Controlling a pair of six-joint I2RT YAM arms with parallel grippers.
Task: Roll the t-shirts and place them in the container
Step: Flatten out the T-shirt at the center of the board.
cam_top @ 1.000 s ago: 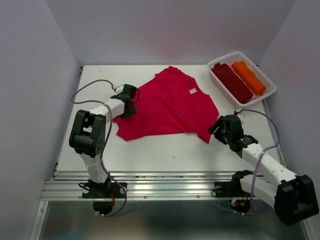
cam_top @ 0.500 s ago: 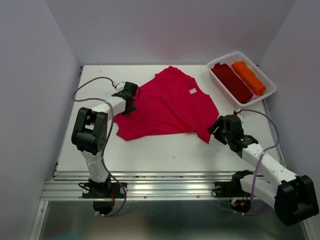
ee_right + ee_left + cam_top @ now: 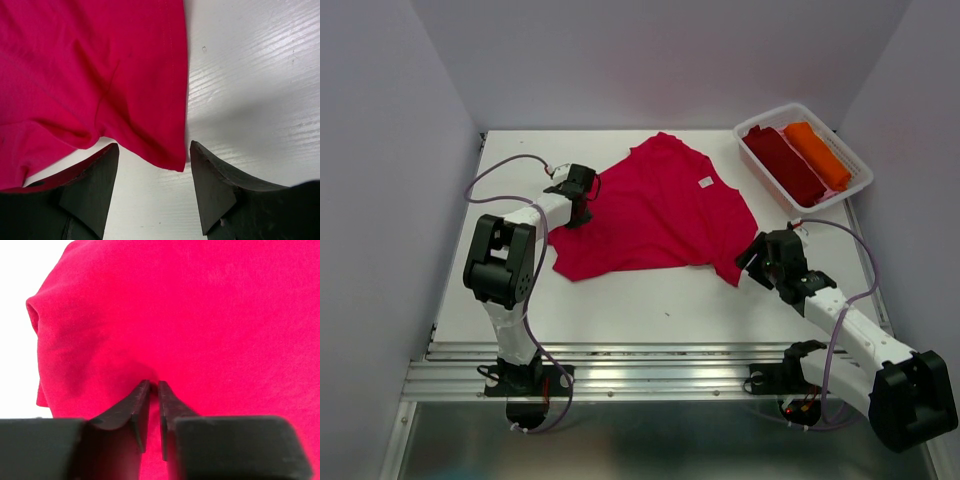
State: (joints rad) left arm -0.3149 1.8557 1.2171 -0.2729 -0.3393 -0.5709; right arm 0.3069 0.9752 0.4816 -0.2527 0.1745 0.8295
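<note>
Looking in from the near edge, we find the right gripper low over the table, its jaws standing well apart with the near-right corner of the crimson t-shirt lying just between them. That corner is a stitched hem edge, not yet nipped. From there the cloth spreads away to the left and toward the far side, flat in the middle of the table, wider across than deep, its white label toward the right edge. At the shirt's left edge sits the left gripper, jaws all but together, a small pucker of red cloth nipped at the tips. Each arm has its own side, and we judge the coming move turns on the left gripper: it is to let go and shift to the shirt's near-left part, while the right jaws stay open. Far right, the white basket holds a maroon t-shirt and an orange t-shirt, side by side.
</note>
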